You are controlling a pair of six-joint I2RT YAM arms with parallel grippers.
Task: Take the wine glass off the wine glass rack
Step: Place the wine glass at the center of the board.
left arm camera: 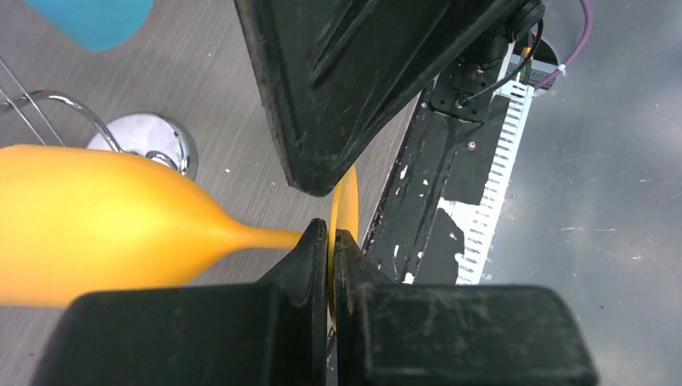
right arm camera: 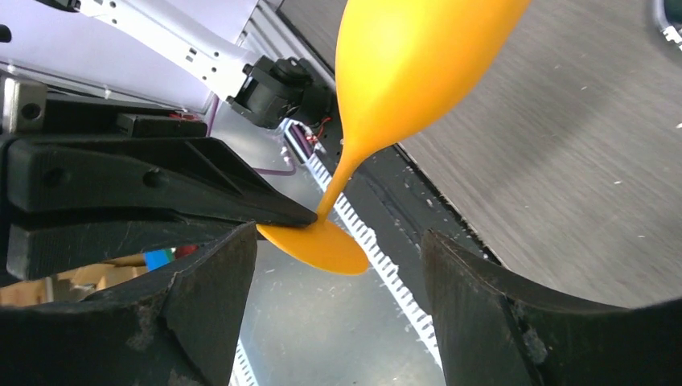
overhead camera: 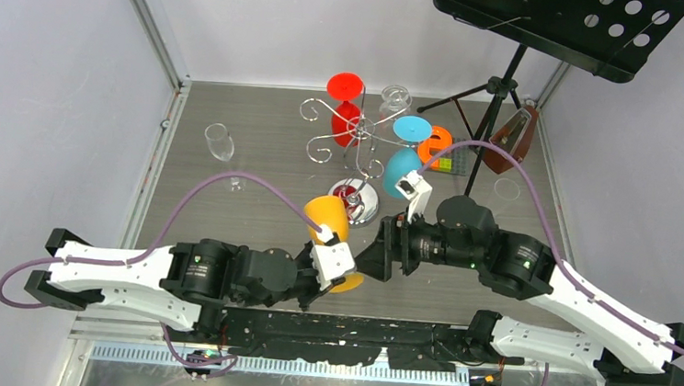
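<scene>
Item: orange glass [overhead camera: 327,216] | location: off rack [overhead camera: 354,137], held tilted just beside rack base | left gripper [left arm camera: 330,245]: clenched on glass foot | right gripper [right arm camera: 338,249]: jaws spread wide, foot framed between them, not touched.

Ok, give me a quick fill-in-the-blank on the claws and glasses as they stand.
The left claw holds the yellow wine glass by its ___ (bowl or foot).
The right claw is ___ (open or shut), its jaws either side of that foot.
On the wine glass rack, the hanging glass nearest the right claw is ___.
Missing: foot; open; blue.
</scene>
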